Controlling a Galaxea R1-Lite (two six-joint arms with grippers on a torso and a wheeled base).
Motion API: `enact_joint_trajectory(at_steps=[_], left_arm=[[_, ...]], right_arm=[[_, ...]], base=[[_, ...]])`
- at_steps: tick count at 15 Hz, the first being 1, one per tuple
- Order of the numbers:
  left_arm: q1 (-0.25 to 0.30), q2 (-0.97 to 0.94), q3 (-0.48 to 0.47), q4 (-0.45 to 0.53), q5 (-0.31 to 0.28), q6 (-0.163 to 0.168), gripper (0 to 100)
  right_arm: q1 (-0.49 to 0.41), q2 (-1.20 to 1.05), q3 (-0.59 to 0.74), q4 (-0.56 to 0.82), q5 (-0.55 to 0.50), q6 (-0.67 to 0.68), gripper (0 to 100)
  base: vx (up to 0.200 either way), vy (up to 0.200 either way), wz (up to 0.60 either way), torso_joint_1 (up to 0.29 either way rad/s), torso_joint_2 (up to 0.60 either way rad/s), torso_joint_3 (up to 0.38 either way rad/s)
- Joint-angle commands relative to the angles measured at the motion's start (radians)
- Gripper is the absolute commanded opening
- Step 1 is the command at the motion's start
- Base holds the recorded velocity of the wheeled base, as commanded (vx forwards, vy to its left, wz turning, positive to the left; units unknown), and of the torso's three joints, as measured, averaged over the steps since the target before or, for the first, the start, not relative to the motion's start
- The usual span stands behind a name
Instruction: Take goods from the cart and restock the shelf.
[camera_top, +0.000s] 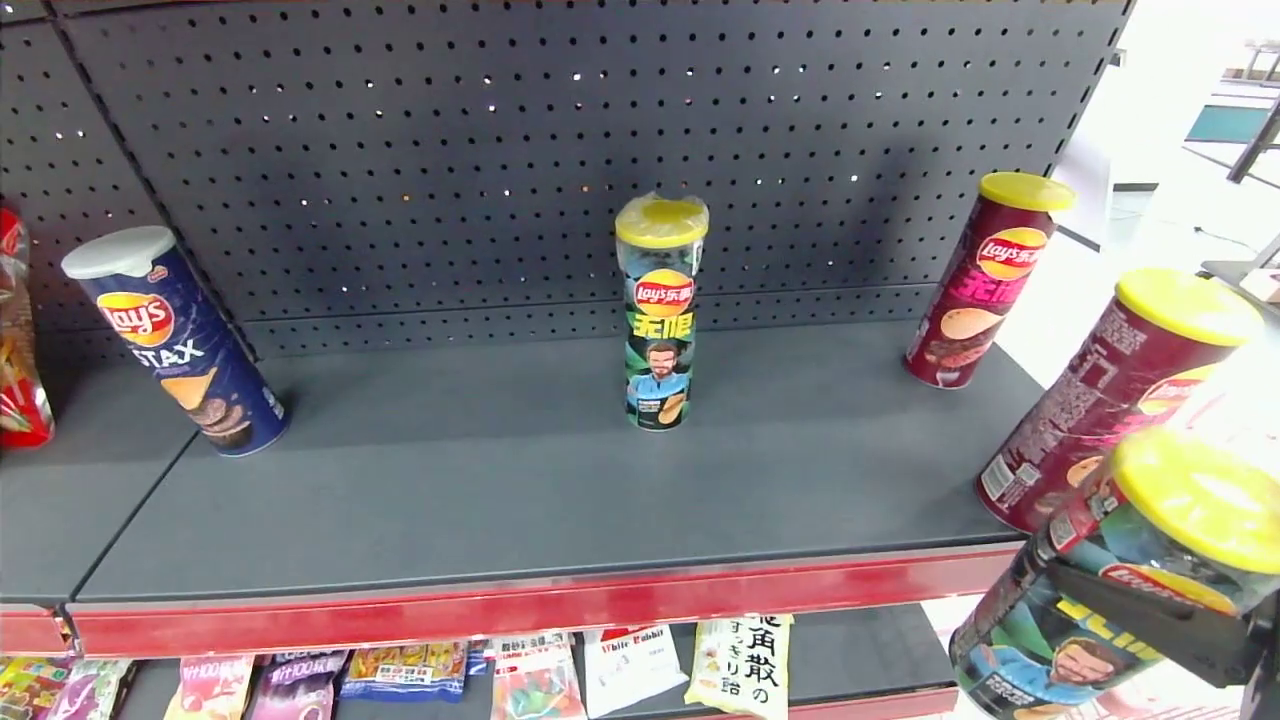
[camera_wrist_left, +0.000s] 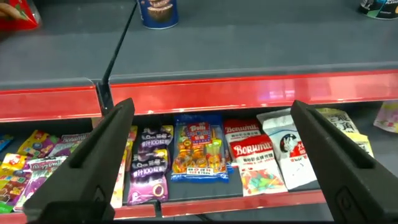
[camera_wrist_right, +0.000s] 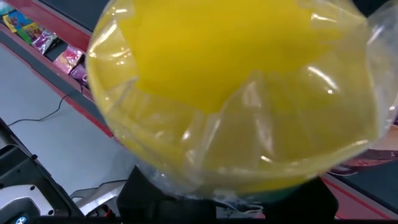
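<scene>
Ahead of you runs the dark grey metal shelf with a red front strip (camera_top: 500, 480). Off its right end, in the air, the green cardboard crisp can with a yellow plastic lid (camera_top: 1140, 540) leans with its long axis tilted, lid up and right, base cut off at the picture's edge. A matching green can (camera_top: 660, 310) stands upright mid-shelf, with a blue can (camera_top: 175, 340) to the left and a maroon can (camera_top: 985, 280) at the back right. The right gripper (camera_top: 1140, 615) fingers pinch the held can, one black finger crossing its front and the other hidden. The left gripper (camera_wrist_left: 211, 162) fingers are spread, facing colourful snack packets (camera_wrist_left: 261, 155).

Chip can (camera_wrist_right: 236, 87) with yellow lid under clear wrap, very close, snack packets (camera_wrist_right: 43, 40) and grey floor (camera_wrist_right: 62, 143) beyond
</scene>
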Motion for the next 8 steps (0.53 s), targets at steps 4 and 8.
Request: enact_joint_trajectory(at_steps=[4,8], left_arm=[[0.000,0.001,0.000,0.000,-0.001,0.003,100],[-0.054,0.288,-0.345,-0.012,-0.030,-0.129,100]], right_arm=[[0.002,-0.060,0.043,0.002,0.005,0.001,0],[0.000,-0.058,0.032,0.001,0.045,0.010,0]], base=[[0.000,0.000,0.00,0.000,0.00,0.000],[0.000,0.000,0.00,0.000,0.00,0.000]])
